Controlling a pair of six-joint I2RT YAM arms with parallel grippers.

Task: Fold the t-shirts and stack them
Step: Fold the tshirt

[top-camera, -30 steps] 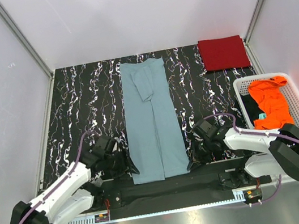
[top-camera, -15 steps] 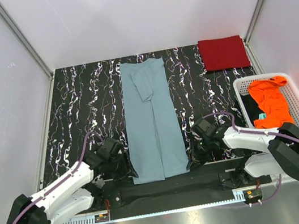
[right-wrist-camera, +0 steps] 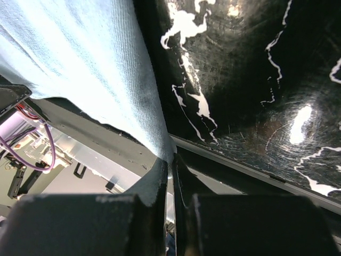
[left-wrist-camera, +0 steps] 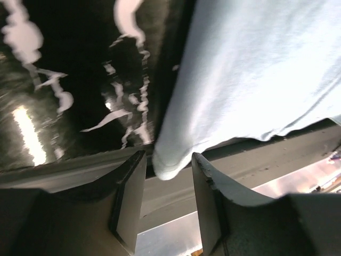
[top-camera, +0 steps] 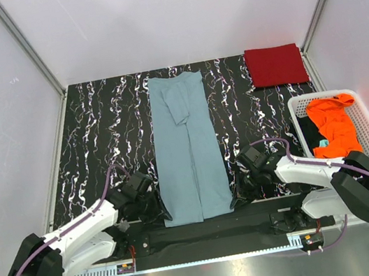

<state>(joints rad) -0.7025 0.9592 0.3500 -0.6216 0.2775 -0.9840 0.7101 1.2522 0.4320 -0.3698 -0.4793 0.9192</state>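
Right hand point(right-wrist-camera: 170, 166) clenches a near corner of the grey-blue t-shirt point(top-camera: 187, 144) — left hand point(left-wrist-camera: 168, 166) straddles the other corner, released.

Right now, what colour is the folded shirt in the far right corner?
The folded shirt is dark red; top view shows it best.

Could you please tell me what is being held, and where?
Right gripper pinches the grey-blue t-shirt by its near right corner; left gripper holds nothing.

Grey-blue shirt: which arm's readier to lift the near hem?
Right: the right gripper is shut on the near-right corner of the shirt; the left gripper only straddles the near-left corner, jaws open.
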